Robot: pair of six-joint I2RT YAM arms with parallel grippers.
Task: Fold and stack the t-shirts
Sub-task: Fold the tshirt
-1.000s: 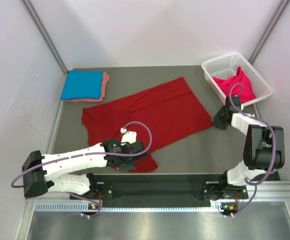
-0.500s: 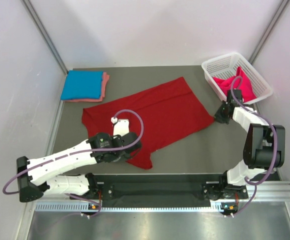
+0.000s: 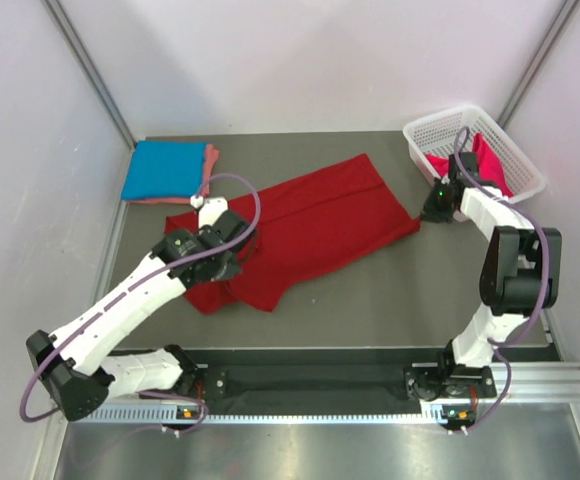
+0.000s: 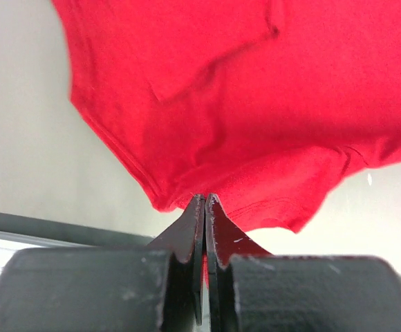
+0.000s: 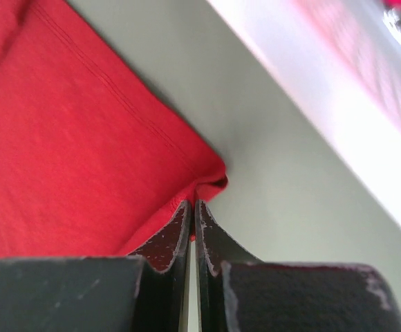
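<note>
The dark red t-shirt (image 3: 320, 220) lies partly folded across the middle of the table. My left gripper (image 3: 232, 238) is shut on its near-left edge (image 4: 187, 194) and holds that edge lifted over the shirt. My right gripper (image 3: 432, 205) is shut on the shirt's right corner (image 5: 204, 176), next to the basket. The bright blue t-shirt (image 3: 165, 168) lies folded on the salmon pink t-shirt (image 3: 210, 165) at the back left. The hot pink t-shirt (image 3: 490, 165) lies crumpled in the basket.
The white lattice basket (image 3: 440, 130) stands at the back right corner, close to my right arm. Metal frame posts rise at both back corners. The table's near edge has a black rail with the arm bases.
My left gripper has carried the shirt's near edge up and back to the left, folding it over. My right gripper has pulled the right corner back toward the basket.
</note>
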